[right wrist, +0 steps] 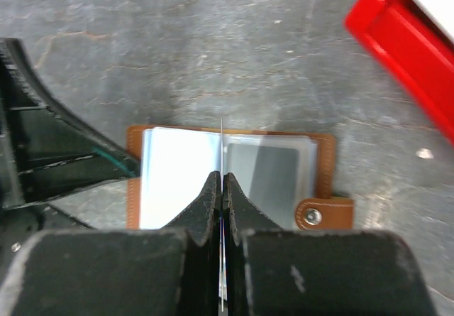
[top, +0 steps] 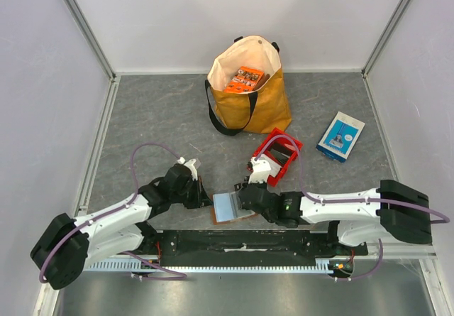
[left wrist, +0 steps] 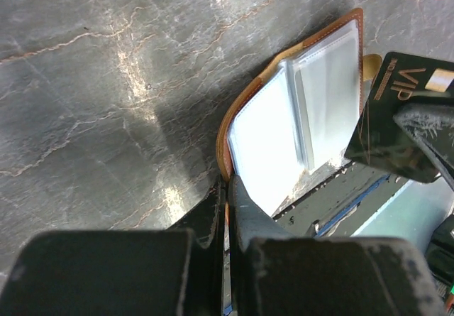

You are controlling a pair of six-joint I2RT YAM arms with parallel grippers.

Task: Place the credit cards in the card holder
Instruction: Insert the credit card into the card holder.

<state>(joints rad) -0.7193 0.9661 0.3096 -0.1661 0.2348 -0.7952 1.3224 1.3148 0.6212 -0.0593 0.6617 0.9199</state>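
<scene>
Near the grey tabletop's front edge lies the open card holder; left gripper pinches its edge, right gripper clamps a dark credit card.

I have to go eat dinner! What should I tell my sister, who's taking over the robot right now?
Left pincer: shut on the edge of the card holder, which lies open between the two arms.
Right pincer: shut on a dark card, held edge-down over the open pockets.
Red bin: at least one white card waits there.
Done: holder open, one card picked up.
Left: slide this card into a pocket, then fetch the others. I cannot tell if any pocket is already filled.
</scene>
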